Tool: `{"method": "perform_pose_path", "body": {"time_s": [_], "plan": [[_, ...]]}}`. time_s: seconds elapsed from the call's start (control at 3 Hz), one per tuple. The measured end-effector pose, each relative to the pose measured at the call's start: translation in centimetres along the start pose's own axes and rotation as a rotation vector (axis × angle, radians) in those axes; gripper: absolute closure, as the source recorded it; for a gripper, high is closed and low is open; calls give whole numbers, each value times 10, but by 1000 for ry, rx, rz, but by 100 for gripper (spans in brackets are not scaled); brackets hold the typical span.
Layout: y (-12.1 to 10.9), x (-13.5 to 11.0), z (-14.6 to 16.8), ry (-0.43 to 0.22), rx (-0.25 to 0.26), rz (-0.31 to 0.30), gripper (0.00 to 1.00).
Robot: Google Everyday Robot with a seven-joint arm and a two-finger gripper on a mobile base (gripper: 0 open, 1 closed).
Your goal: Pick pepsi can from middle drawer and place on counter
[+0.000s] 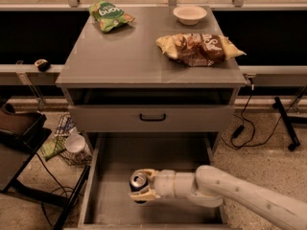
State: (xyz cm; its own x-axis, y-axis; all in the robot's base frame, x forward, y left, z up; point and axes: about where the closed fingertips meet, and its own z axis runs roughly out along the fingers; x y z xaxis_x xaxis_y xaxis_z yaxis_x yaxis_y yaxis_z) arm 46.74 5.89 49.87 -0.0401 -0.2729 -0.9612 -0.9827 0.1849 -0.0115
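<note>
The pepsi can, dark blue with a silver top, is held between the fingers of my gripper over the floor of the open middle drawer. The can looks lifted a little off the drawer floor. My white arm reaches in from the lower right. The grey counter is the top of the cabinet, above and behind the gripper.
On the counter lie a green chip bag at back left, a brown and yellow snack bag at right and a white bowl at the back. A closed drawer front with a black handle sits above the open drawer. A wire bin stands left.
</note>
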Motion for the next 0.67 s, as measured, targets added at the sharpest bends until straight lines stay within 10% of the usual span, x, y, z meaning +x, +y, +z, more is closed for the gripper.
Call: {"method": "perform_pose_path", "body": {"time_s": [0.67], "plan": [[12,-145,-133,-6,57,-22,100]]}}
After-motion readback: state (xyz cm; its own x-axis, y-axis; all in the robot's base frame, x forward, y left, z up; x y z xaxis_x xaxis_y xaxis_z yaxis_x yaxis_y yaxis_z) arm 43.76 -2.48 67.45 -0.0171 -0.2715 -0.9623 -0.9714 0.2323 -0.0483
